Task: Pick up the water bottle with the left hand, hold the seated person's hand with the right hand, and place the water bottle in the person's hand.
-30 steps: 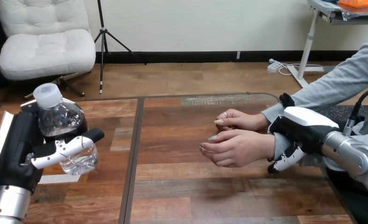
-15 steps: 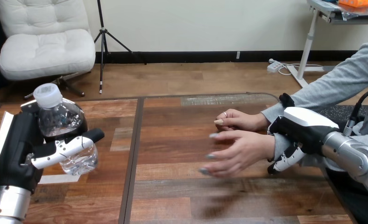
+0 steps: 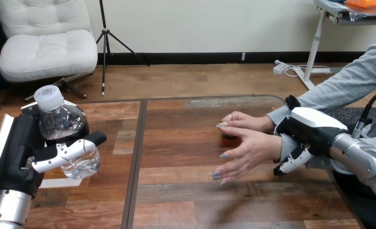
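The left hand (image 3: 19, 148) covers much of the water bottle (image 3: 62, 125). Its thumb (image 3: 67, 151) lies across the front and the black palm hides the side, while the fingers round the back are out of sight. The white cap (image 3: 48, 97) and the clear shoulder stick out above the grip, and the rounded base shows below the thumb. The bottle is held upright, clamped in that hand, above the left part of the table (image 3: 186, 200) and well apart from the person.

At the right, the right hand (image 3: 310, 130) sits over the grey-sleeved wrist (image 3: 285, 145) of the person's nearer hand (image 3: 247, 151). Its white shell hides most of the contact. The fingers (image 3: 291, 164) curl in beneath the sleeve, so it is closed round the wrist, but how tight the hold is I cannot tell. A black tip shows above the shell, against the farther sleeve, and I cannot make out what it presses on. The silver forearm runs off the right edge.

The person's farther hand (image 3: 243, 123) rests just behind the nearer one, partly covered by it.

A second ago the nearer hand was loosely curled, and half a second ago it was opening in a blur. Now it is spread flat, with the fingers stretched toward the lower left, just over the wood. The bottle and left hand have not shifted, and the right hand has barely moved.
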You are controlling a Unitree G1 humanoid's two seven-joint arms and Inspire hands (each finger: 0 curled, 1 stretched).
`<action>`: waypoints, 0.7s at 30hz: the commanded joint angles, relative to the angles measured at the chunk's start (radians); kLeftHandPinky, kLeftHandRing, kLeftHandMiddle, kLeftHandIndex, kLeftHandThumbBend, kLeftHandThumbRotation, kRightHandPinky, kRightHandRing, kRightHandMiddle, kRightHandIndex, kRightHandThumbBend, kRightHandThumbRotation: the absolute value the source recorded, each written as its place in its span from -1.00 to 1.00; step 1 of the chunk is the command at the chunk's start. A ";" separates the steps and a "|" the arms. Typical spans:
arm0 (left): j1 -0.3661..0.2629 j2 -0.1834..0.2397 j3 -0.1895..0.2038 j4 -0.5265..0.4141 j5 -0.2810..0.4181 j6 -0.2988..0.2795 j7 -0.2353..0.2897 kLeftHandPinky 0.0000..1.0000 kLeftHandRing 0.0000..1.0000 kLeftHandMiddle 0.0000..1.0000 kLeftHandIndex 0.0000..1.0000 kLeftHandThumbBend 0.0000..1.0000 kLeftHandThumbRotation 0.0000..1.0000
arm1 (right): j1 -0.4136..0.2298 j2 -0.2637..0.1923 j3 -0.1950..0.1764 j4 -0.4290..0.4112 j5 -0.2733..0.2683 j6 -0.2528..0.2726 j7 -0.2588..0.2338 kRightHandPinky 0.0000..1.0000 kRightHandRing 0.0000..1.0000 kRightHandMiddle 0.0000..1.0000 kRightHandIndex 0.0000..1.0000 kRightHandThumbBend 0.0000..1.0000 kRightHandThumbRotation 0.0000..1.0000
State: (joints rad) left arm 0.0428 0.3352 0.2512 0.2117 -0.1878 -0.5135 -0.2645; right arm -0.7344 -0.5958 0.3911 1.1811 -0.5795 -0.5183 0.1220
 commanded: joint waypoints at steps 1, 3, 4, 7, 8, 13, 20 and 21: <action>-0.046 -0.005 0.005 -0.054 -0.009 -0.015 0.004 -0.44 -0.32 -0.24 -0.21 0.26 -1.00 | -0.030 0.000 -0.030 -0.049 0.031 -0.025 -0.020 -0.56 -0.46 -0.32 -0.26 0.55 -1.00; -0.048 -0.006 0.003 -0.055 -0.006 -0.015 0.004 -0.44 -0.32 -0.24 -0.21 0.26 -1.00 | -0.030 0.000 -0.030 -0.050 0.031 -0.028 -0.021 -0.56 -0.45 -0.31 -0.25 0.55 -1.00; -0.048 -0.007 0.001 -0.057 -0.003 -0.016 0.006 -0.44 -0.32 -0.24 -0.21 0.26 -1.00 | -0.029 0.000 -0.032 -0.050 0.032 -0.030 -0.022 -0.55 -0.45 -0.31 -0.25 0.56 -1.00; -0.049 -0.011 -0.004 -0.064 -0.001 -0.011 0.007 -0.44 -0.32 -0.24 -0.21 0.27 -1.00 | -0.029 -0.001 -0.034 -0.052 0.034 -0.031 -0.021 -0.55 -0.45 -0.31 -0.25 0.57 -1.00; -0.050 -0.013 -0.006 -0.068 -0.002 -0.007 0.008 -0.44 -0.32 -0.24 -0.22 0.28 -1.00 | -0.029 -0.001 -0.034 -0.053 0.034 -0.031 -0.021 -0.55 -0.45 -0.31 -0.25 0.57 -1.00; -0.051 -0.017 -0.014 -0.074 -0.005 0.001 0.004 -0.44 -0.32 -0.24 -0.22 0.29 -1.00 | -0.028 -0.003 -0.036 -0.061 0.037 -0.032 -0.022 -0.55 -0.45 -0.31 -0.24 0.57 -1.00; -0.046 -0.025 -0.021 -0.096 -0.002 0.028 0.009 -0.44 -0.32 -0.23 -0.22 0.31 -1.00 | -0.028 -0.007 -0.041 -0.069 0.043 -0.033 -0.015 -0.56 -0.45 -0.31 -0.25 0.57 -1.00; -0.045 -0.026 -0.021 -0.100 0.000 0.033 0.011 -0.44 -0.32 -0.23 -0.22 0.31 -1.00 | -0.028 -0.007 -0.041 -0.070 0.044 -0.034 -0.015 -0.56 -0.45 -0.31 -0.25 0.57 -1.00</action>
State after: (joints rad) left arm 0.0428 0.3186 0.2438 0.1960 -0.1874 -0.4922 -0.2644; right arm -0.7343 -0.5959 0.3849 1.1793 -0.5710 -0.5197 0.1220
